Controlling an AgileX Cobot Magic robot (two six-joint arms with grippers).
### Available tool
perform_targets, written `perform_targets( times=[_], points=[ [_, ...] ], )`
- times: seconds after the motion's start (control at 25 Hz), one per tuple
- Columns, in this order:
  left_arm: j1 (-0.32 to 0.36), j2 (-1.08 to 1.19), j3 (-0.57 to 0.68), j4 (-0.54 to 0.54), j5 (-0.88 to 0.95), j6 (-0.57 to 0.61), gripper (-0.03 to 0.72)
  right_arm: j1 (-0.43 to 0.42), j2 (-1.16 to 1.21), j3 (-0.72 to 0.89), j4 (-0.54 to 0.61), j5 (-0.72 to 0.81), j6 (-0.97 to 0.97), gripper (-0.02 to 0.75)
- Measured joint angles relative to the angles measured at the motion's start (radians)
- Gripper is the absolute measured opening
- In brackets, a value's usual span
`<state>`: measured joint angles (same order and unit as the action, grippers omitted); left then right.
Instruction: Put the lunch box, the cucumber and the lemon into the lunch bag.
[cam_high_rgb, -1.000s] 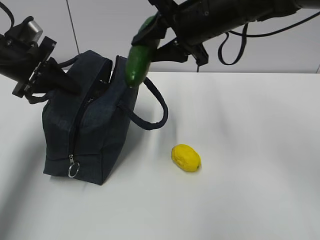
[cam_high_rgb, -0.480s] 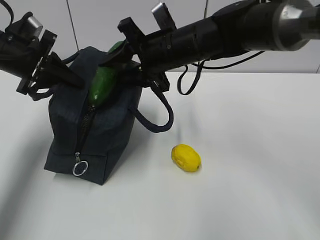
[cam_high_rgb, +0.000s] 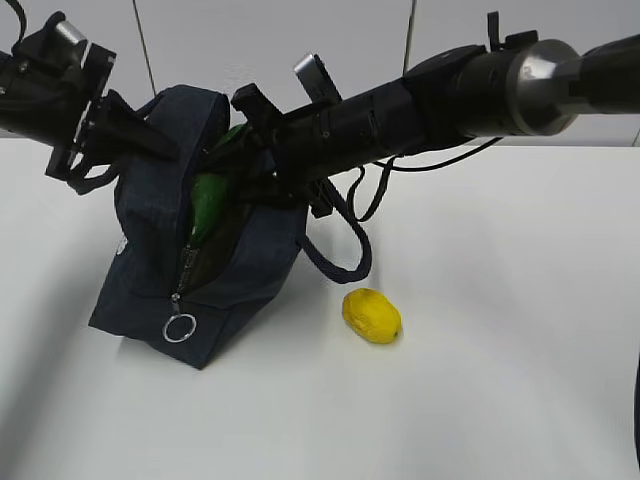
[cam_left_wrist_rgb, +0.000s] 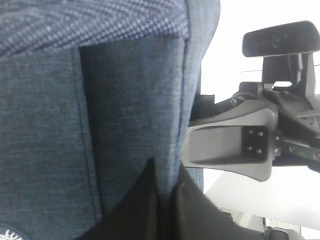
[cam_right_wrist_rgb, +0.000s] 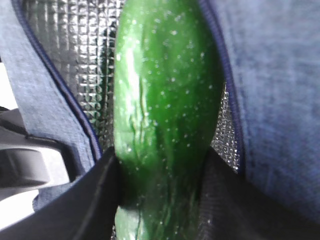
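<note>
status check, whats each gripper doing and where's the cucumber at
Left gripper shut on the dark navy fabric lunch bag, holding it open. Right gripper shut on the long dark green cucumber, halfway into the opening. Small yellow lemon on the table, untouched.

Left tool (cam_left_wrist_rgb: 164, 200) pinching lunch bag (cam_left_wrist_rgb: 90, 125) fabric; right tool (cam_left_wrist_rgb: 235, 150) beside.

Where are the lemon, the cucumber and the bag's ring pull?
lemon (cam_high_rgb: 371, 315), exterior view, middle of its skin.
cucumber (cam_right_wrist_rgb: 165, 100), right wrist view, middle of its body.
ring pull (cam_high_rgb: 180, 328), exterior view, on the ring.

White table (cam_high_rgb: 500, 400), pale panelled wall (cam_high_rgb: 200, 50) behind
</note>
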<state>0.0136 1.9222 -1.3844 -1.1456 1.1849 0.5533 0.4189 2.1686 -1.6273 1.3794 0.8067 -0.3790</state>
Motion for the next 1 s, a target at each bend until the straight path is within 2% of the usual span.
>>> perform_targets(
  times=[0.28,0.6,1.0],
  points=[
    [0.0,0.0,0.0,-0.003,0.0,0.001,-0.008,0.0,0.01,0.0,0.0,0.012,-0.019,0.363],
    [0.0,0.0,0.0,-0.009,0.0,0.002,-0.008,0.0,0.01,0.0,0.0,0.024,-0.043,0.543],
    [0.0,0.0,0.0,-0.009,0.001,0.004,-0.008,-0.008,0.008,-0.019,-0.007,0.106,-0.149,0.559]
  ],
)
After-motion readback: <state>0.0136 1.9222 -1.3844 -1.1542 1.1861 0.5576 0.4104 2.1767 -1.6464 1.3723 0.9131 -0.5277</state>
